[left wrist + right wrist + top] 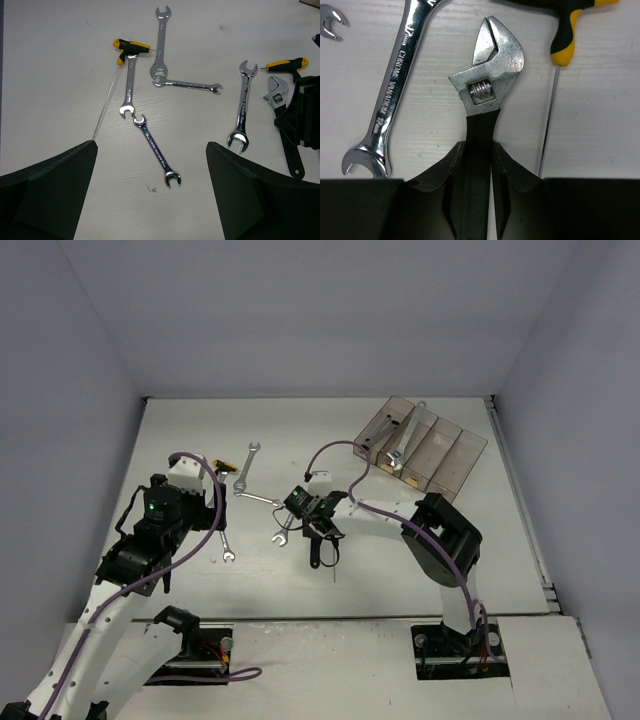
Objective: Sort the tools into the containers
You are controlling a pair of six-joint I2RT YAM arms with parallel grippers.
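The adjustable wrench [492,65] lies flat on the white surface [600,125]. Its black handle runs right between the right fingers [437,185]. Both fingers press on its sides, so they are closed on the handle. The shiny silver head sticks out past them. Its little screw wheel faces up and its mouth points away from the arm.

Just beside it, on the left in the right wrist view, lies a long silver wrench [395,80]. It does not touch the fingers. Along it you can read "CHROME VANADIUM". There are number marks near both ends, but I cannot read them for sure. On the other side lies a yellow-and-black driver [567,30]. Its thin metal rod runs down near the fingers but stays apart from them.

The left fingers [50,195] are wide open and hold nothing. Ahead of them on the surface lie other wrenches [155,150] and a T-handle driver [131,48]. Some of the wrenches have writing, but it is too small to read.

The containers [425,445] sit at the far right of the surface, well apart from the adjustable wrench. A sorted wrench [402,440] rests in them, with its far end poking over the rim. Their yellowish labels [388,468] are too small to read.
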